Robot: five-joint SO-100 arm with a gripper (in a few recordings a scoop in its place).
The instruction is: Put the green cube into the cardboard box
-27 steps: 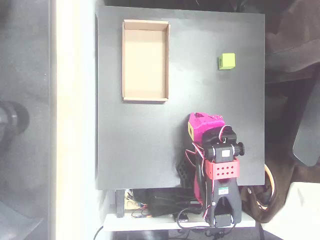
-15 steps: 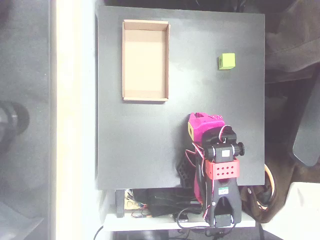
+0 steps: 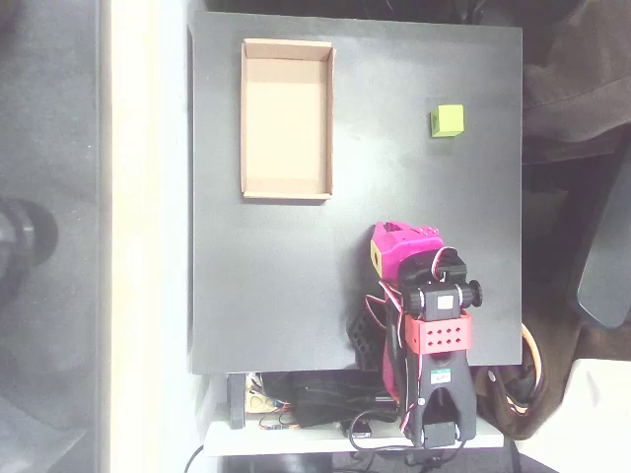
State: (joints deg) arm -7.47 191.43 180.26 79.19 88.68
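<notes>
Scene: overhead view of a dark board [image 3: 276, 296] with one arm folded at its lower edge.

Cube: the cube [image 3: 447, 120] lies on the board, upper right in the overhead view, near the right edge, free on all sides, nothing touching it.

Box: the box [image 3: 287, 187] sits upper left, long axis running up the picture, floor bare. It lies well apart from the cube, with open board between them.

Arm: the arm [image 3: 440, 335] rests over the lower right of the board, its base past the bottom edge among cables.

Gripper: the gripper [image 3: 396, 246] is a magenta head with a yellow-green square face, tucked close to the arm, below the cube and well apart from it. Whether its fingers are spread or pressed together cannot be told from this angle. It carries nothing that can be seen.

Change: none. Over the last second the arm, cube and box hold the same places; the gripper has not moved toward the cube.

Meaning for the task: judged from this, the work has not begun, or the arm is at rest before its first reach. The cube is not grasped and the box is not filled.

Next step, as a judgement: the gripper must rise and extend up the picture to the cube, close on it, then carry it leftward to the box.

Risk: the cube sits close to the right edge of the board, so a nudge could push it off.
</notes>
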